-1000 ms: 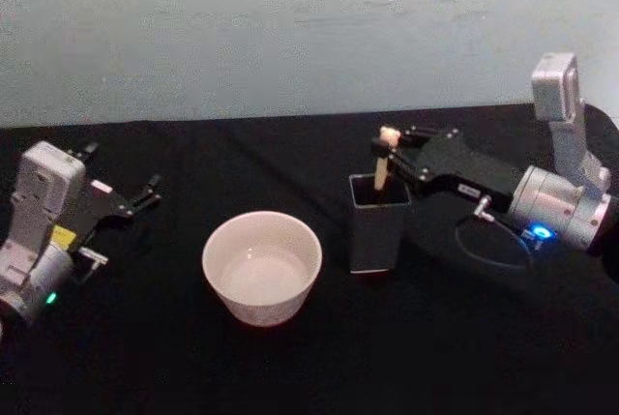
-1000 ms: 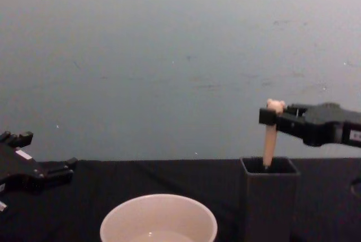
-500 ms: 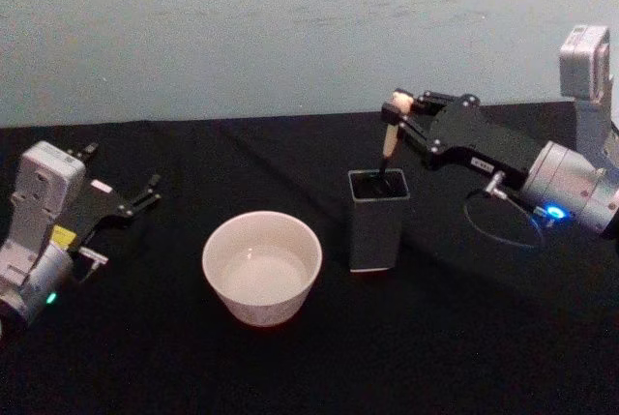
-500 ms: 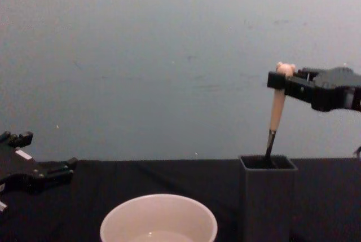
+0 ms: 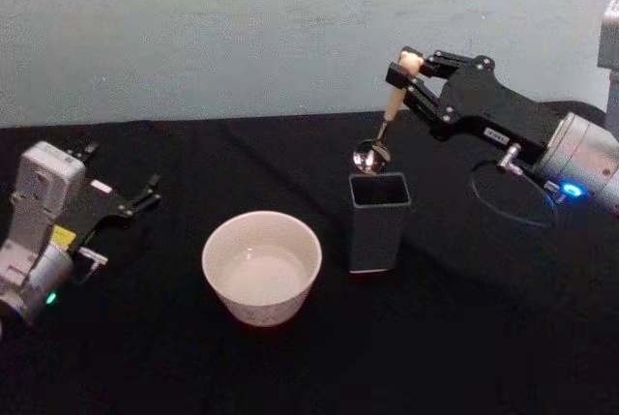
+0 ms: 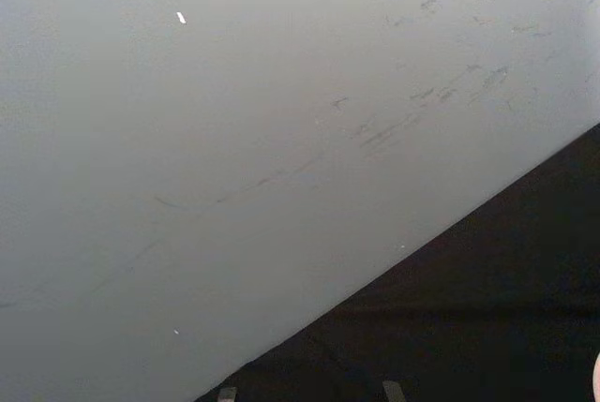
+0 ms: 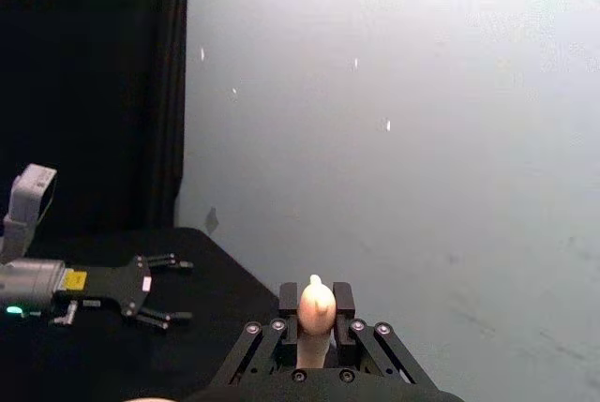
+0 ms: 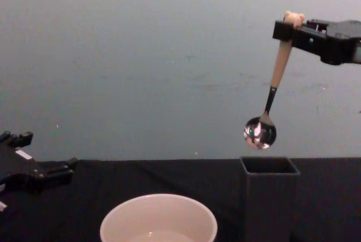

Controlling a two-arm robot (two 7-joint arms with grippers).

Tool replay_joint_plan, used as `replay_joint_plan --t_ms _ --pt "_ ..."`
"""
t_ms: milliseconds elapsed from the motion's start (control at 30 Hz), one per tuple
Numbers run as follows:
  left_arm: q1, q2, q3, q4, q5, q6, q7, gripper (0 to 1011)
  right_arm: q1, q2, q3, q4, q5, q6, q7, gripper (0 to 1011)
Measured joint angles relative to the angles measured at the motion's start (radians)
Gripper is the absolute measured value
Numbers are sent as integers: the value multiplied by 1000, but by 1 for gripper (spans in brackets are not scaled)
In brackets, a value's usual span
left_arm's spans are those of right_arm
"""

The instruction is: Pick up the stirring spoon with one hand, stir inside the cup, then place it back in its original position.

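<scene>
Above the holder [image 5: 379, 226], right hand [image 5: 404, 67] pinching the stirring spoon [image 5: 385, 120] at its top, I'd carry it steadily over the cup [image 5: 261, 284]; left hand [image 5: 128, 183] parked, spread.

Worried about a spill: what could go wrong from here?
The right gripper pinches the stirring spoon only near its bear-head top, so it may swing or slip. Its bowl hangs just above the holder rim and could clip it moving toward the cup. The left gripper rests parked, far left.
</scene>
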Motion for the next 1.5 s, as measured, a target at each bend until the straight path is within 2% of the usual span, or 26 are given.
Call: replay_joint_plan --t_ms 300,667,1000,1100,1500 --pt "0 0 0 0 0 0 0 1001 7 -20 -14 -1 1 -9 -1 213" --pt "0 0 0 0 0 0 0 1001 32 -69 -80 30 -24 -19 22 213" --pt "0 0 0 0 0 0 0 1001 41 -122 -135 73 -80 -58 18 213" --pt "0 0 0 0 0 0 0 1001 43 -142 -156 99 -111 -80 18 213" --pt "0 0 0 0 0 0 0 1001 50 -188 -202 189 -181 -145 43 213"
